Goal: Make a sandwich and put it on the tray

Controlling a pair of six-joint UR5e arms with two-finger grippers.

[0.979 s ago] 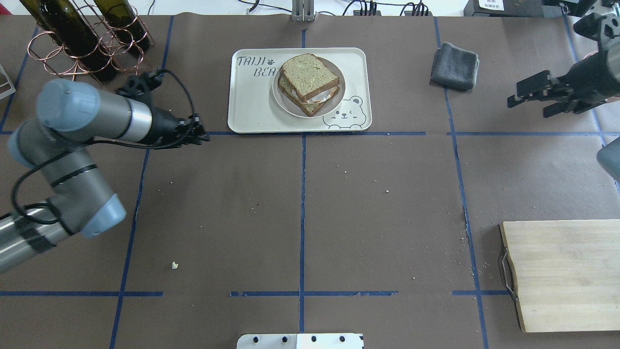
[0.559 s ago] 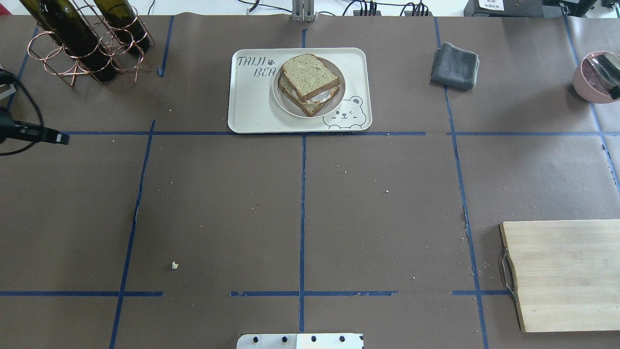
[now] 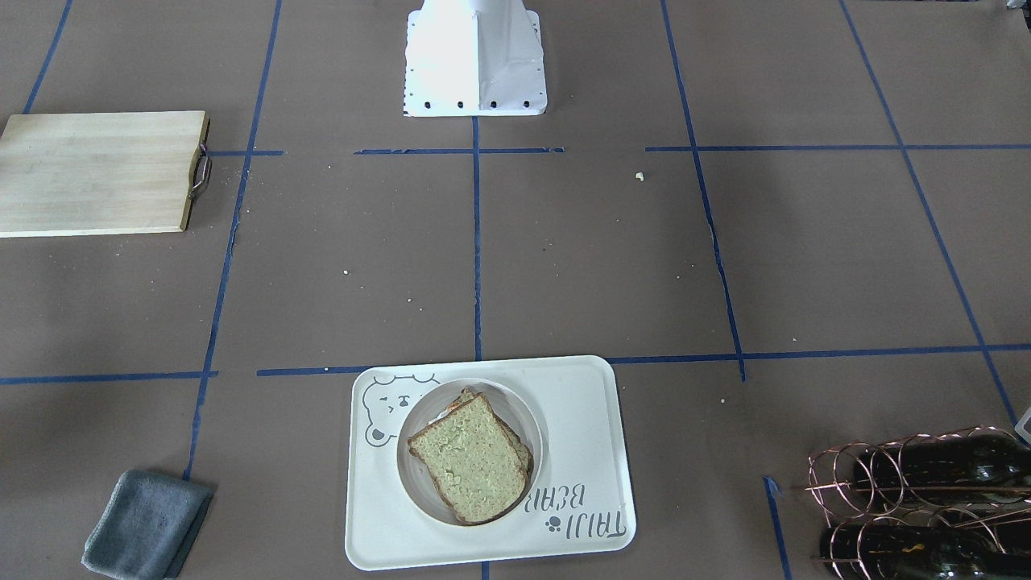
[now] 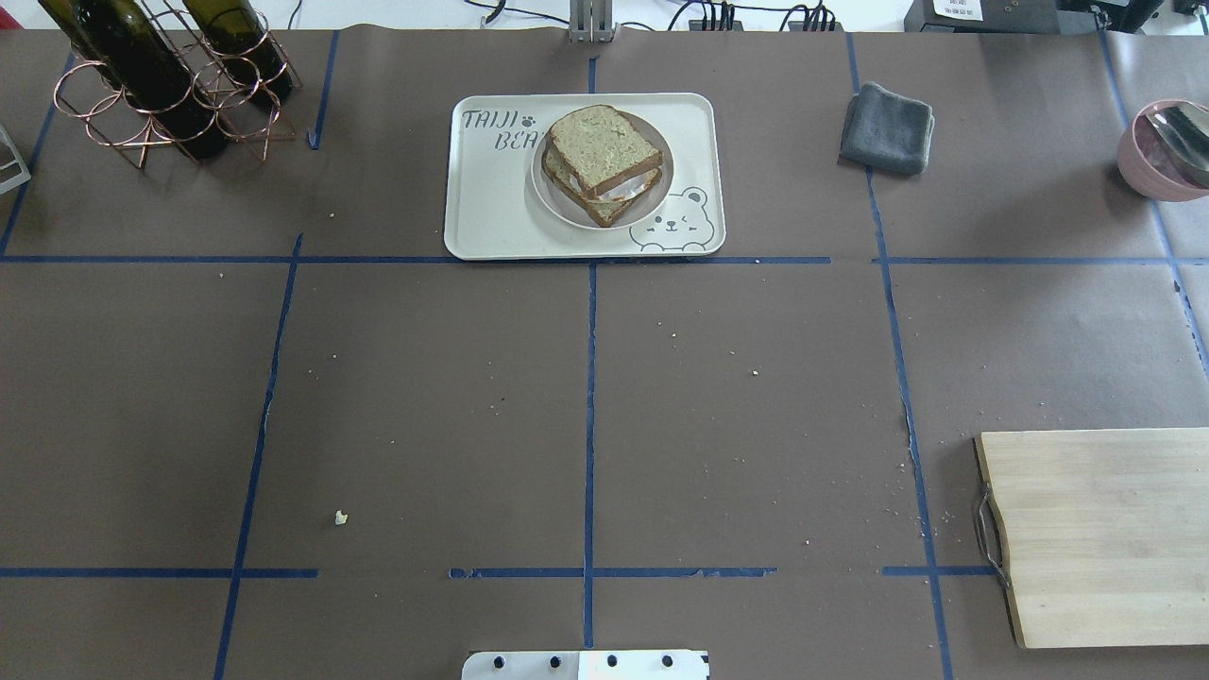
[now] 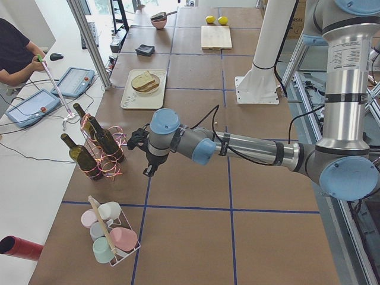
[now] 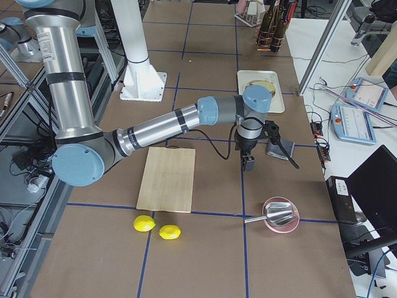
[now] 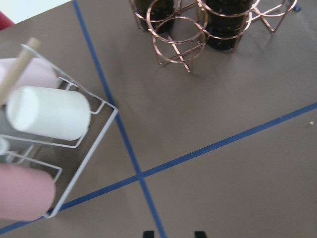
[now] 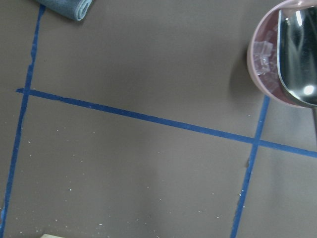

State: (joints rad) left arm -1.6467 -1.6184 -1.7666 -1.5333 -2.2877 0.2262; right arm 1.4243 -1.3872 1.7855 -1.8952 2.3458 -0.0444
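The sandwich [image 4: 601, 162] lies on a small round white plate [image 4: 557, 210] that stands on the cream tray [image 4: 491, 227] at the table's far middle. Two tan bread slices are stacked, with egg white [image 4: 625, 192] showing between them. The sandwich also shows in the front view [image 3: 469, 457] and the left side view [image 5: 145, 81]. My left gripper [image 7: 173, 234] is open and empty, over bare table near the wine bottles [image 5: 146, 160]. My right gripper [image 6: 248, 162] hangs over the table beside the grey cloth; I cannot tell whether it is open or shut.
Wine bottles in a copper rack [image 4: 161, 85] stand at the far left. A wire rack of cups [image 7: 44, 114] is near the left gripper. A grey cloth [image 4: 886, 127], a pink bowl with a metal scoop [image 4: 1166, 151], a wooden cutting board [image 4: 1096, 534] and two lemons [image 6: 158, 226] are on the right.
Both arms have left the overhead view, the left arm to the left and the right arm to the right. The sandwich, plate and tray have not moved.
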